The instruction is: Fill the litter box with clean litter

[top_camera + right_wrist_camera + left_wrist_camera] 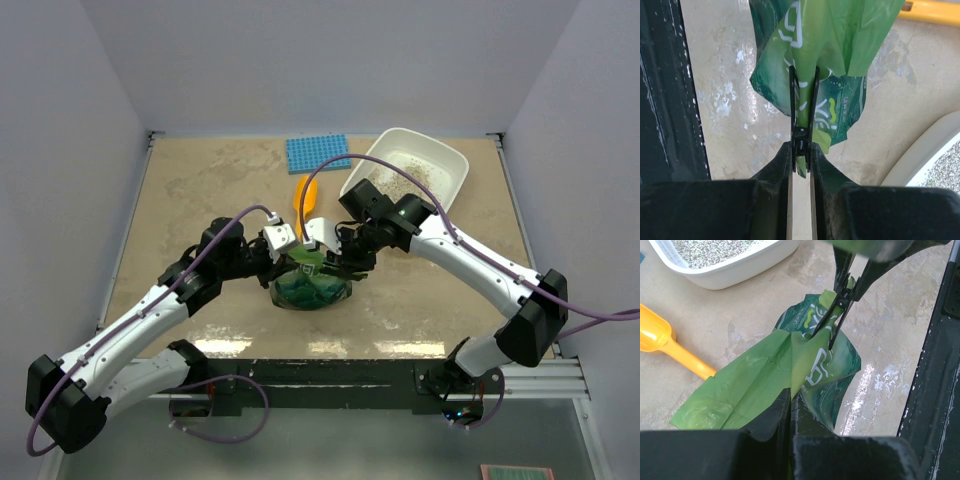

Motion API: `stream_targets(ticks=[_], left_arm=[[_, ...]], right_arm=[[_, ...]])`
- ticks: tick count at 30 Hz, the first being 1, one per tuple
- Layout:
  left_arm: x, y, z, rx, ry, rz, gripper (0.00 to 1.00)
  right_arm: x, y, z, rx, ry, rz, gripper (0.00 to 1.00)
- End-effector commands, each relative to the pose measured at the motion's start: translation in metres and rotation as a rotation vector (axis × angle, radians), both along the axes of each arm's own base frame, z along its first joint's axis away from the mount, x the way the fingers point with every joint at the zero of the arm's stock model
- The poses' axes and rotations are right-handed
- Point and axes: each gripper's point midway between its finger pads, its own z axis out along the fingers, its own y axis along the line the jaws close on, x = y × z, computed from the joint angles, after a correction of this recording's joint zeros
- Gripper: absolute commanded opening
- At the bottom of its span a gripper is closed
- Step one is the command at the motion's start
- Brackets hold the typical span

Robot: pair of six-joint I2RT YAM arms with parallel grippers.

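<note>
The litter box (452, 182) sits at 1 o'clock on the table (200, 190), with litter (400, 176) across its floor. The wrist views show the grips. The right gripper (801, 155) squeezes a black clip (801, 125) on the green bag (840, 45), and the left gripper (791, 402) is pinched on the bag's folded top. The bag's white lettering is unreadable. Both arms bend inward and meet at centre.

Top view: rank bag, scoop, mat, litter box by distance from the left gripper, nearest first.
1. bag: pinched in the left gripper, table centre.
2. scoop: just behind the bag.
3. mat, back centre, and litter box, back right: too close to call.
</note>
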Motion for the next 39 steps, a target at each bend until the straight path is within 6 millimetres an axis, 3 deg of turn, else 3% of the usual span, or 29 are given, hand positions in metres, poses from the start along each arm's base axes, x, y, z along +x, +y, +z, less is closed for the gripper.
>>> stream_targets(ticks=[1,9,19,25,29,39], left_arm=[[0.005,-0.008,0.031,-0.083,-0.094,-0.017,0.0],[0.004,-0.008,0.033,-0.087,-0.102,-0.018,0.0],[0.004,-0.008,0.032,-0.089,-0.099,-0.019,0.0],[0.004,-0.008,0.031,-0.086,-0.096,-0.02,0.0],[0.004,-0.008,0.032,-0.087,-0.096,-0.019,0.0],[0.003,-0.008,0.031,-0.087,-0.097,-0.02,0.0]], right_arm=[[0.006,0.051,0.044,0.267,-0.071,0.037,0.0],[0.008,0.05,0.036,0.243,-0.045,0.006,0.0],[-0.005,0.01,-0.002,0.012,-0.007,-0.005,0.0],[-0.011,-0.006,0.002,-0.048,-0.002,0.003,0.0],[-0.013,-0.008,0.003,-0.042,-0.005,0.002,0.0],[-0.016,-0.009,-0.018,-0.036,0.012,-0.022,0.0]])
